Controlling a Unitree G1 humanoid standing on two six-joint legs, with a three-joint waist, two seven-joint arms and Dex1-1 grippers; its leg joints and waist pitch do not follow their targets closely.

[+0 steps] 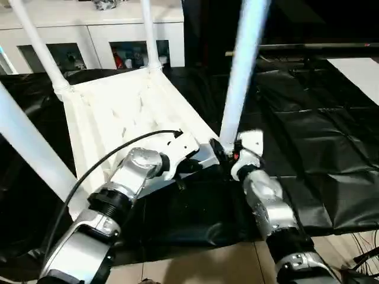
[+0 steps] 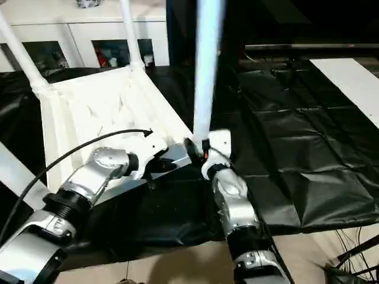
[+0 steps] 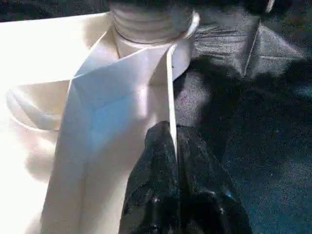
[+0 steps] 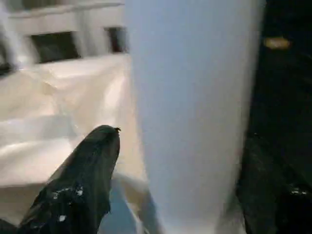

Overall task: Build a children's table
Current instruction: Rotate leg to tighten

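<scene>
Clamped on the tabletop's (image 1: 118, 112) thin raised rim, the left gripper (image 3: 173, 146) pinches white plastic; the right gripper's (image 1: 228, 155) black fingers (image 4: 83, 185) straddle the near leg (image 1: 241, 71) at its corner socket. Upside down on crinkled black sheeting (image 1: 320, 136), the ribbed tabletop carries smooth tapered legs rising before a white cabinet (image 1: 106, 29).

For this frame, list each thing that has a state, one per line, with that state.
tabletop: upside down on the black sheet, legs pointing up.
near right leg: upright in its corner socket, between the right gripper fingers.
left gripper: shut on the tabletop's rim.
cabinet: glass doors closed.
</scene>
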